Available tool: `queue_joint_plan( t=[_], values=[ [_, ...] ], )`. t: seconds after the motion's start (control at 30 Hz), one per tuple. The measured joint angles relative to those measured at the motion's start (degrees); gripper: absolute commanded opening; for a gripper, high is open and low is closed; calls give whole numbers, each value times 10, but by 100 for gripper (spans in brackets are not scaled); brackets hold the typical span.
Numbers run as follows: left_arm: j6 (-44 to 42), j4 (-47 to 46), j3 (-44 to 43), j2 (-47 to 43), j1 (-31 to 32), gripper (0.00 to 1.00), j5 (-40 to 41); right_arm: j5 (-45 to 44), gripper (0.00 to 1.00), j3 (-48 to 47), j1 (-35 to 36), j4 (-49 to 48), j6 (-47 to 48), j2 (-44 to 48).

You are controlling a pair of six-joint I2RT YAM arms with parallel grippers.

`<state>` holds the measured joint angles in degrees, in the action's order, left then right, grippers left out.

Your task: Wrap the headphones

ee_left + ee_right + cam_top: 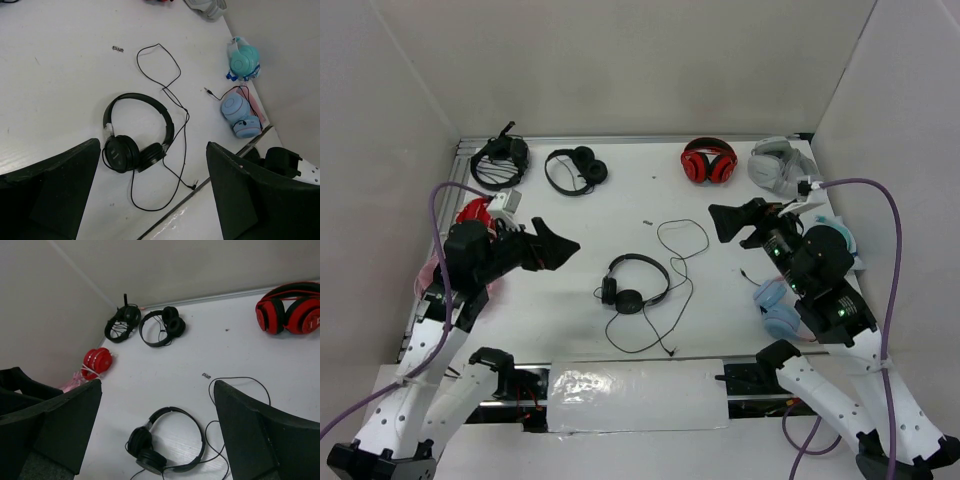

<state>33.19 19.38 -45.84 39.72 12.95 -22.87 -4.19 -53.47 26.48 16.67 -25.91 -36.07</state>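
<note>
Headphones (635, 285) lie flat in the middle of the bench (620, 205), between your left hand (563, 250) and right hand (723, 220), likely so either arm can reach them. Both hands hover wide and empty. Cable (682, 240) sprawls in loose loops, nothing wound yet. Count: one target set, one cable, seven spare sets (708, 162) along the bench edges

The white table (620, 210) holds the headphones (636, 286) in the middle. Their thin cable (159, 45) lies loose in loops. Along the far edge lie a black headset (500, 160), a second black pair (577, 168), red headphones (708, 162) and a grey pair (775, 165). Blue ones (778, 308) lie at the right.
</note>
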Motion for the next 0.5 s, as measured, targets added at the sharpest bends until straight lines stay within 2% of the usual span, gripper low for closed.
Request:
queue_joint_plan(
  t=[0.1, 0.3, 0.5],
  values=[
    [-3, -1, 1, 20, 0, 99, -1, -5, 100, 0, 0, 5, 3, -11],
    [-31, -14, 5, 108, 0, 99, -18, -80, 100, 0, 0, 33, -35, -22],
    [-78, -35, -1, 297, 16, 95, -33, -121, 100, 34, 0, 57, -70, -22]
  ],
)
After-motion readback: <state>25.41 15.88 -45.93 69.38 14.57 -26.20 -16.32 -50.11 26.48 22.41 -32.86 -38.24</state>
